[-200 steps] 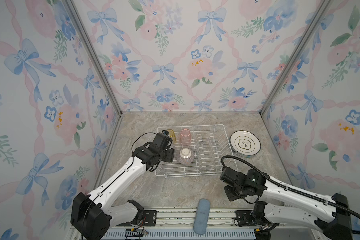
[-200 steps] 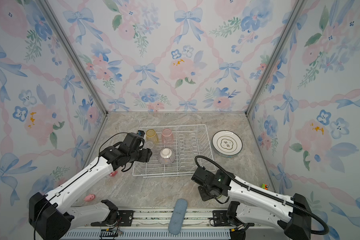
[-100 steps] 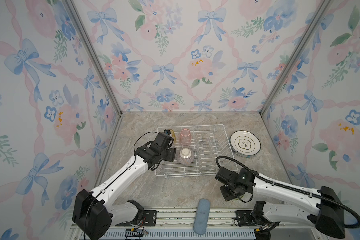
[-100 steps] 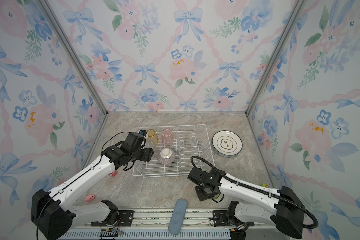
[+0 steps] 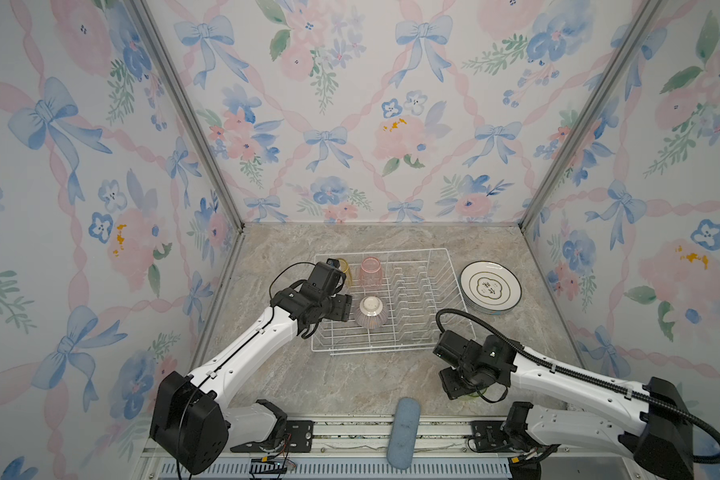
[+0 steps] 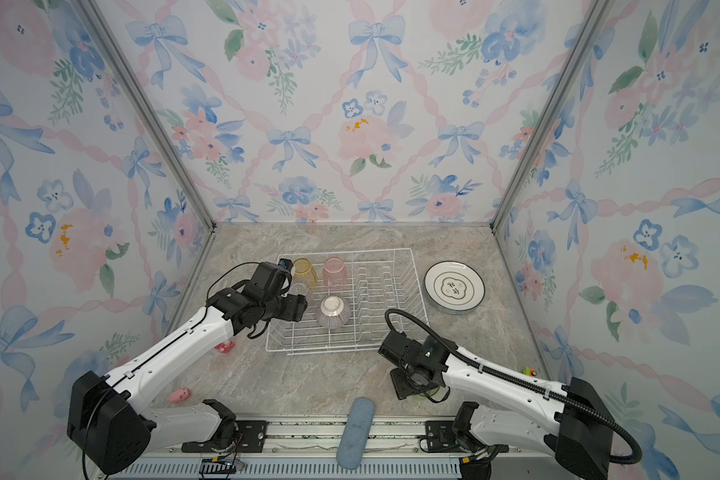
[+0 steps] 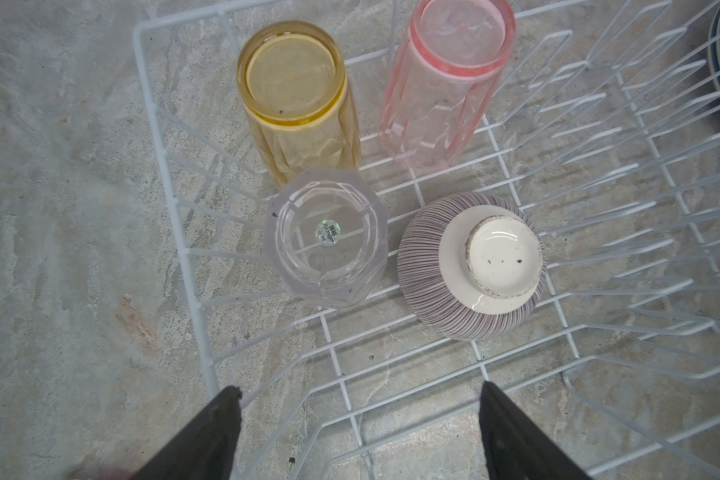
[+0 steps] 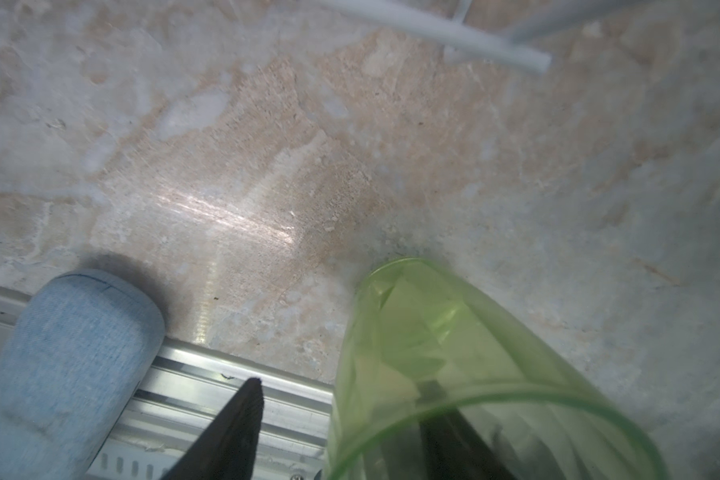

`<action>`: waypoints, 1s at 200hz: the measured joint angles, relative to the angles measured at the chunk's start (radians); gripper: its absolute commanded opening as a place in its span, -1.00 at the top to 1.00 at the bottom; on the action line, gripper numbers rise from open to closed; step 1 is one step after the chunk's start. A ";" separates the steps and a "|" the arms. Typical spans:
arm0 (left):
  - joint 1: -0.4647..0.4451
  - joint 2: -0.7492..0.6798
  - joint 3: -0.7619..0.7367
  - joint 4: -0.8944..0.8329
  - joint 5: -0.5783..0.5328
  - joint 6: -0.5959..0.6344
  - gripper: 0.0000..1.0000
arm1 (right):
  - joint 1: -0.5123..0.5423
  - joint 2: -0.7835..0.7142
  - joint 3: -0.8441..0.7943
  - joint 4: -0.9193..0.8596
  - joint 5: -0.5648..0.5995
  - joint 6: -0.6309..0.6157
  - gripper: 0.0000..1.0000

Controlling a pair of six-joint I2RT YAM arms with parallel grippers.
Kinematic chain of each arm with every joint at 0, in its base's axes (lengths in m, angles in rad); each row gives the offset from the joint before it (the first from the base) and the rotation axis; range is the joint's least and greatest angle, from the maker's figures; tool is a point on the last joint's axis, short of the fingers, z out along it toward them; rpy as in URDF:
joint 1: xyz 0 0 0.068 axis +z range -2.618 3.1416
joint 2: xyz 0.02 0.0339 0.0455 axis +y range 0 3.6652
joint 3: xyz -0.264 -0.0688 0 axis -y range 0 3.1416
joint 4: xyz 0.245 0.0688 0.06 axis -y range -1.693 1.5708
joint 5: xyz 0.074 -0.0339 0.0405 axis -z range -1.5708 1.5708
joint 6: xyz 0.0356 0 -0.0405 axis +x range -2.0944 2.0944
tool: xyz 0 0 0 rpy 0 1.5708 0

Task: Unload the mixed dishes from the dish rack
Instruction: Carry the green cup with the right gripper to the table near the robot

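Two grippers, both released.

Right gripper [image 8: 341, 382]: jaws apart, low over the beige marble tabletop [image 5: 350, 382] near its front edge. One black finger stands inside the translucent green tumbler [image 8: 433, 340], the other outside it with a clear gap to the wall. No pinch. Tumbler is mouth-up, base on the marble, well clear of the white wire dish rack [image 5: 395, 349]. A blue fabric-covered roll [image 8: 67, 353] lies beside it across the aluminium front rail [image 8: 225, 374].

Left gripper [image 7: 358, 387]: fingers spread wide, nothing between them, hovering over the rack's near left corner.

Ahead of the fingertips, in the rack's left end:
- clear faceted tumbler [image 7: 327, 237], upside down
- pink-striped ribbed bowl [image 7: 470, 266], upside down, just beside the clear one
- yellow translucent tumbler [image 7: 296, 95] and pink translucent tumbler [image 7: 445, 83], both inverted, in the far row

Plate-slot prongs on the rack's right half hold nothing.

Stack of round white plates with dark rims [image 5: 490, 286] sits on the marble just right of the rack. Exact count not readable.
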 measured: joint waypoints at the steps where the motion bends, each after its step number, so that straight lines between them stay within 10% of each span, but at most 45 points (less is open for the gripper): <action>1: 0.000 0.000 0.000 0.000 0.000 0.000 -0.71 | 0.000 -0.003 0.001 -0.001 0.002 -0.002 -0.39; 200: 0.100 0.370 0.224 0.023 0.014 0.029 -0.60 | 0.004 -0.352 0.179 -0.034 0.033 -0.050 -0.53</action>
